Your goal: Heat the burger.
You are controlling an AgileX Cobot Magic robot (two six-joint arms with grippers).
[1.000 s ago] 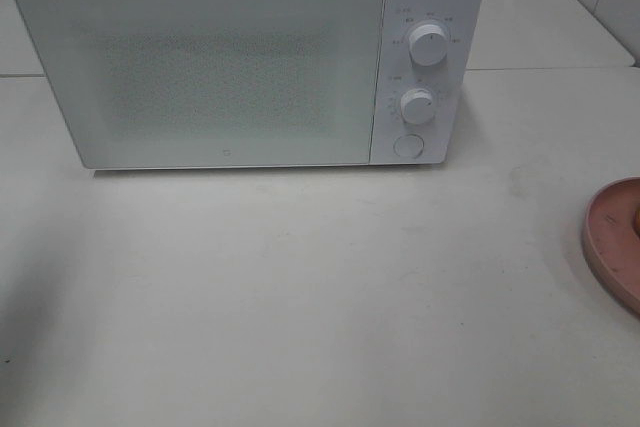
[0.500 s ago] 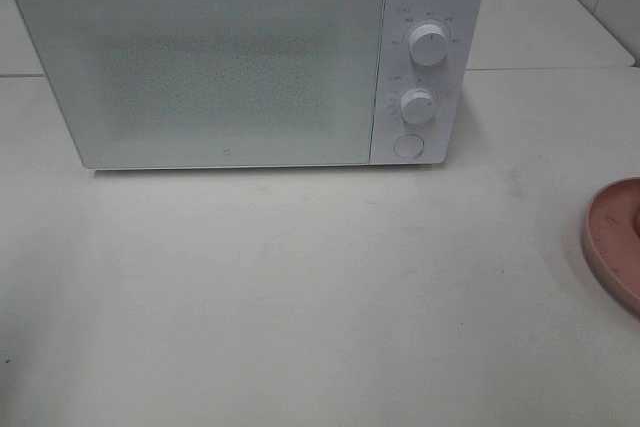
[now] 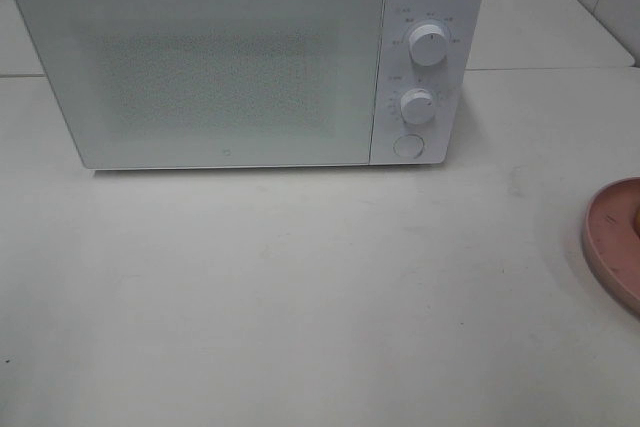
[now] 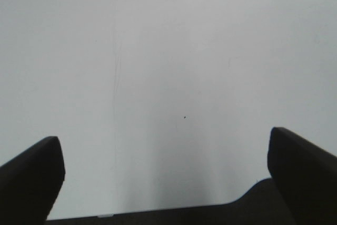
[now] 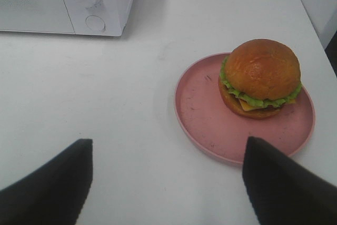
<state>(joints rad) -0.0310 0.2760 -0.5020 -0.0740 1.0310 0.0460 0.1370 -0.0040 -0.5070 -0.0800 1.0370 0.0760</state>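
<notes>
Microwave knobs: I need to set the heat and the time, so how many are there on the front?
2, both on the microwave panel right of the door: upper knob, lower knob. A round button sits below them. None looks hidden.

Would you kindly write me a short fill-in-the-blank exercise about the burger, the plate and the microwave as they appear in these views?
1. The golden-bun burger with green lettuce sits on a round plate coloured ____.
2. The door of the white box-shaped microwave is ____.
3. The microwave's control panel carries two round knobs, with one round ____ below them.
4. The right gripper holds ____ between its open dark fingers.

Missing words: pink; closed; button; nothing
</notes>
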